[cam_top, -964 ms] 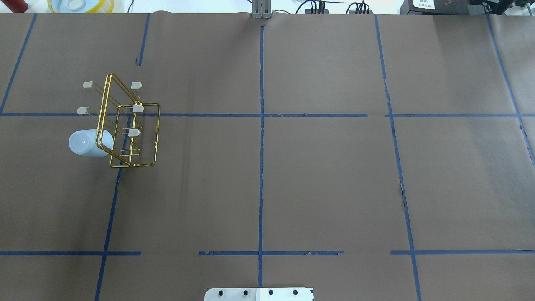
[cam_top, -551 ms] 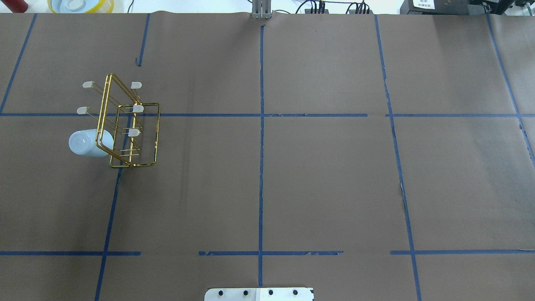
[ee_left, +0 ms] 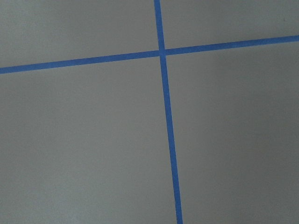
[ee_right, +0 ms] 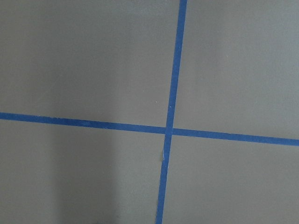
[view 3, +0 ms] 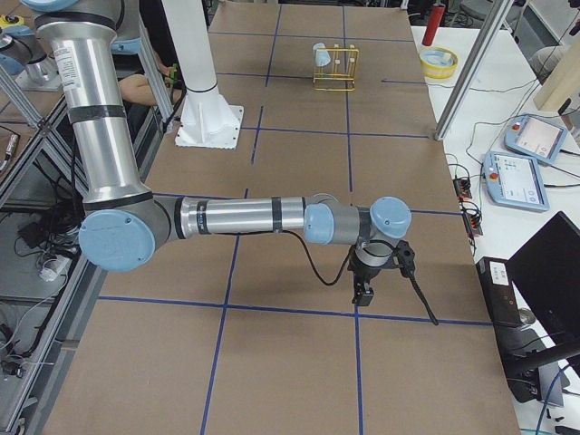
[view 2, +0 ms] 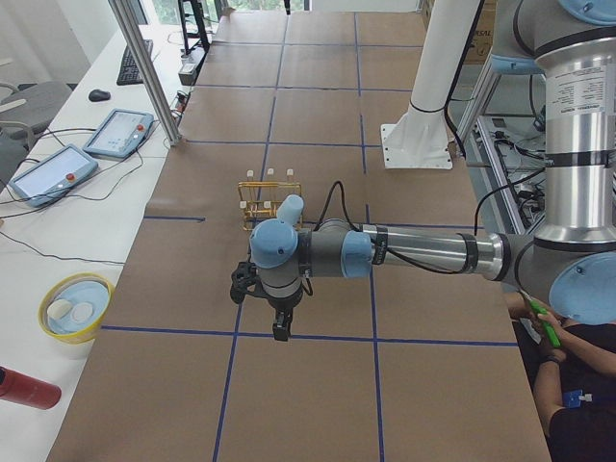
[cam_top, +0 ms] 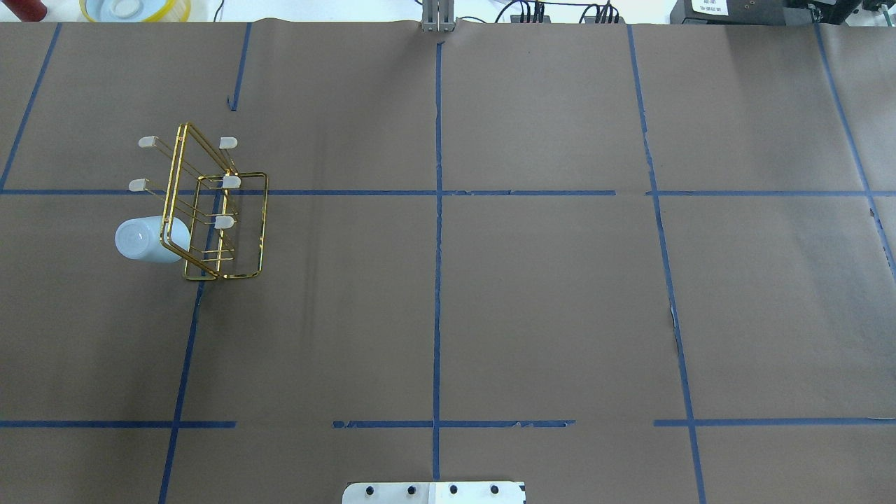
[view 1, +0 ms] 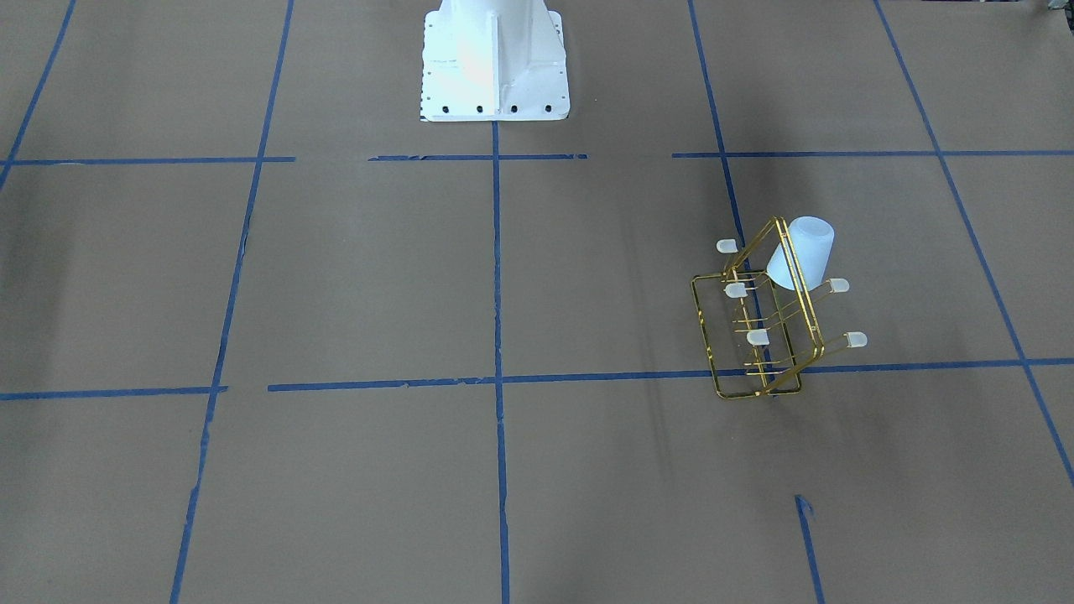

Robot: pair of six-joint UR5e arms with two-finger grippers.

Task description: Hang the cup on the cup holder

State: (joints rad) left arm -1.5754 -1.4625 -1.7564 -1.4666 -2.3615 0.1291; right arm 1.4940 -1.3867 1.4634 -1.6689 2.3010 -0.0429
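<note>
A pale cup (cam_top: 143,239) hangs tilted on a peg of the gold rack (cam_top: 222,222), left of centre in the overhead frame, on the brown tabletop (cam_top: 546,301). The left tool (view 2: 280,325) and right tool (view 3: 362,292) hover well apart from it; whether they are wide or narrow cannot be told.

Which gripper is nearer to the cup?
Left. The left gripper hangs over the table's left end, a short way past the cup; the right gripper is at the opposite end.
</note>
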